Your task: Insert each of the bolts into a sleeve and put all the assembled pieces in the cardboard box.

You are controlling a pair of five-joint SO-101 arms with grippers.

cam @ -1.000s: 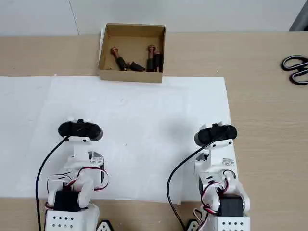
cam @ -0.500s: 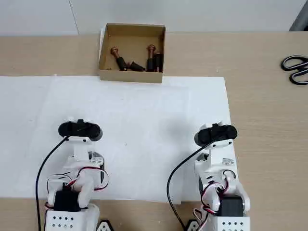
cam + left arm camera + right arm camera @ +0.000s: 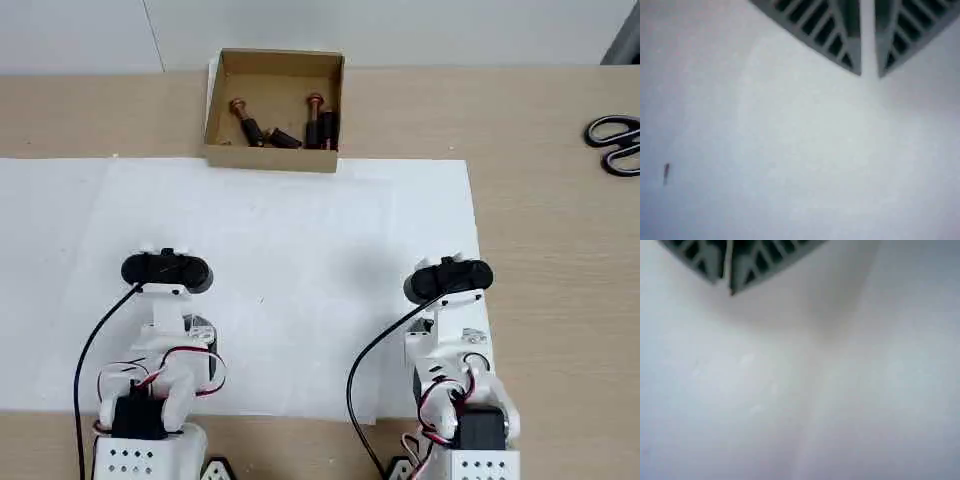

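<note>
The cardboard box [image 3: 222, 100] stands at the far middle of the table. Inside it lie copper-headed bolts [image 3: 240, 108] [image 3: 316, 102], each with its shank in a black sleeve [image 3: 327, 128]; another black piece [image 3: 286, 139] lies between them. Both arms are folded back at the near edge, the left arm [image 3: 165, 300] and the right arm [image 3: 447, 300] well short of the box. My left gripper [image 3: 870, 75] is shut, empty, just above the white paper. My right gripper [image 3: 724, 286] is likewise shut with nothing in it, over the paper.
A large white paper sheet [image 3: 300, 260] covers the table between the arms and the box. Black scissors [image 3: 615, 143] lie on the bare wood at the far right. Black cables [image 3: 370, 370] run beside each arm base.
</note>
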